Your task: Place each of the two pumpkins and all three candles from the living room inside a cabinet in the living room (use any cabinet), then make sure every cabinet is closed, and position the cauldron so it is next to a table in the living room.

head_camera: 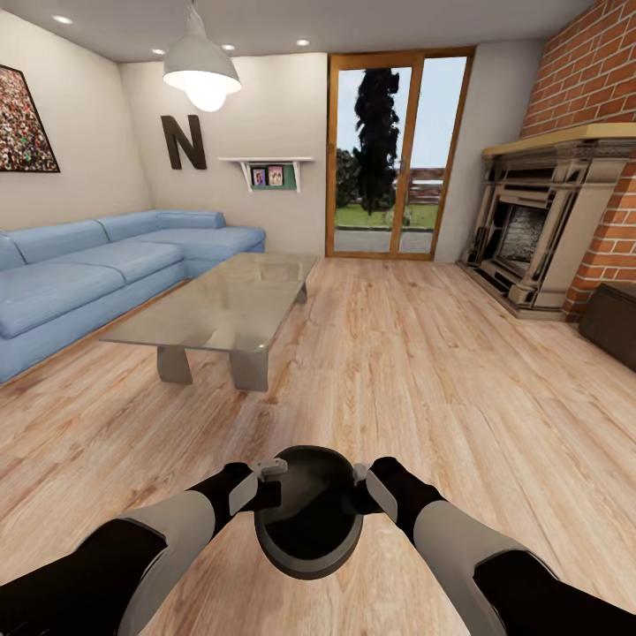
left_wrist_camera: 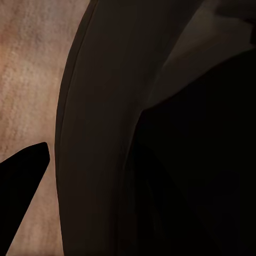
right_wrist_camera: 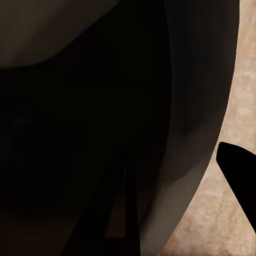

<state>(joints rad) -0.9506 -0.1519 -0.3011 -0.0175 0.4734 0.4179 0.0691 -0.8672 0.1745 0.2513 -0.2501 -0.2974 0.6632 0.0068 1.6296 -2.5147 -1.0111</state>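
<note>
Head view: the left end effector (head_camera: 269,481) and the right end effector (head_camera: 358,486) press on opposite sides of the cauldron (head_camera: 309,512), each clamped over its rolled rim, holding it above the wooden floor (head_camera: 424,371) in front of the robot. Left wrist view has one dark finger (left_wrist_camera: 24,192) outside the cauldron's wall (left_wrist_camera: 101,133); right wrist view has a finger (right_wrist_camera: 237,165) outside the wall (right_wrist_camera: 202,106). Farther ahead to the left stands the glass table (head_camera: 221,305), beside the blue sofa (head_camera: 88,274). A brick fireplace (head_camera: 539,230) is at right.
</note>
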